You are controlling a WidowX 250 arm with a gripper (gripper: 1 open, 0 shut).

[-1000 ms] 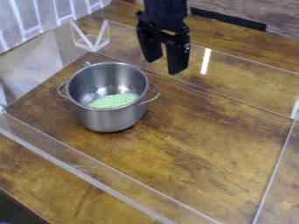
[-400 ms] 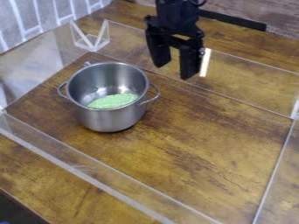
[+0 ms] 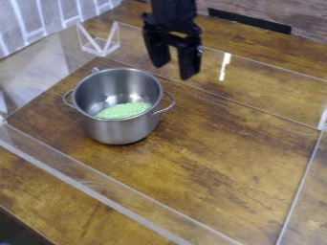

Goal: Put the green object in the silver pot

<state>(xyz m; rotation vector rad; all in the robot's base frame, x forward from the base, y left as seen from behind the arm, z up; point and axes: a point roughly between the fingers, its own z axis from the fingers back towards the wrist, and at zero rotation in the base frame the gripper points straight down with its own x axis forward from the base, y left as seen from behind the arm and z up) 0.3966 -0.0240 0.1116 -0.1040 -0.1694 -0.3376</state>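
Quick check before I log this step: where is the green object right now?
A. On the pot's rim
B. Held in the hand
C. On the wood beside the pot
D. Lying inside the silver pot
D: the green object lies flat on the bottom of the silver pot, while the hand hangs open and empty behind it.

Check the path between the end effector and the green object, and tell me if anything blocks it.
Nothing visible blocks it. The green object already lies on the bottom of the silver pot, whose top is uncovered. The end effector hangs open and empty above the wooden table, behind the pot and to its right.
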